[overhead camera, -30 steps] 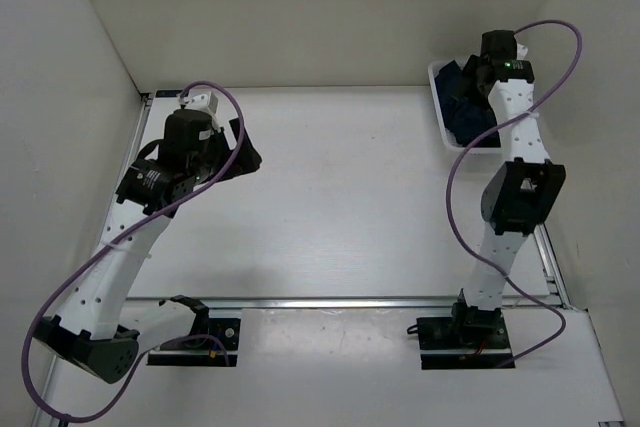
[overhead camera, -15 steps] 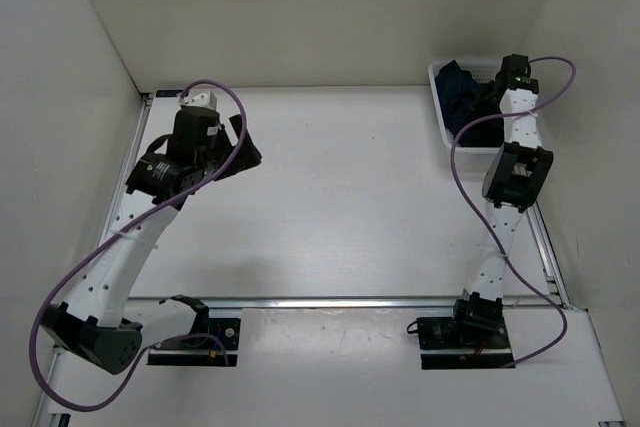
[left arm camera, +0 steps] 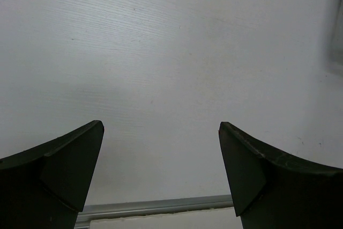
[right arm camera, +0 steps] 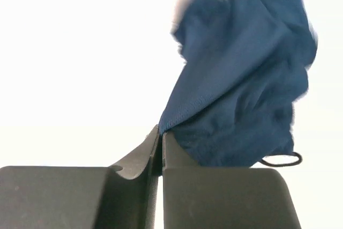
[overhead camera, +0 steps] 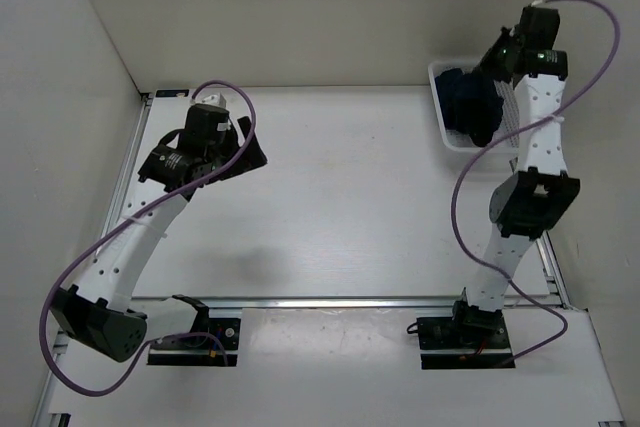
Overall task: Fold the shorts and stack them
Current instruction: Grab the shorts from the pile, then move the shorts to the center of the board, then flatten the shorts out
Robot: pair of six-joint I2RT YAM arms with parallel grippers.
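Lifted since a second ago, the right gripper (overhead camera: 497,55) now hangs above the white plastic basket (overhead camera: 438,97), seen from overhead with the dark navy soft-fabric shorts (overhead camera: 472,107) dangling just beneath it. At the left wrist, the left gripper (left arm camera: 161,148) is spread wide and holds nothing, the white table (left arm camera: 161,52) beneath it. At the right wrist, the fingers are pressed together on the shorts' edge, the cloth bunching just beyond their tips.

The right gripper (right arm camera: 161,140) has its 2 dark fingers pressed together, with only a thin seam between them. At their tips they pinch a corner of the shorts (right arm camera: 241,79), whose navy fabric bunches in creased folds up and to the right. The cloth's top edge is blurred. 1 thin dark cord loop (right arm camera: 281,160) pokes out low on the right.
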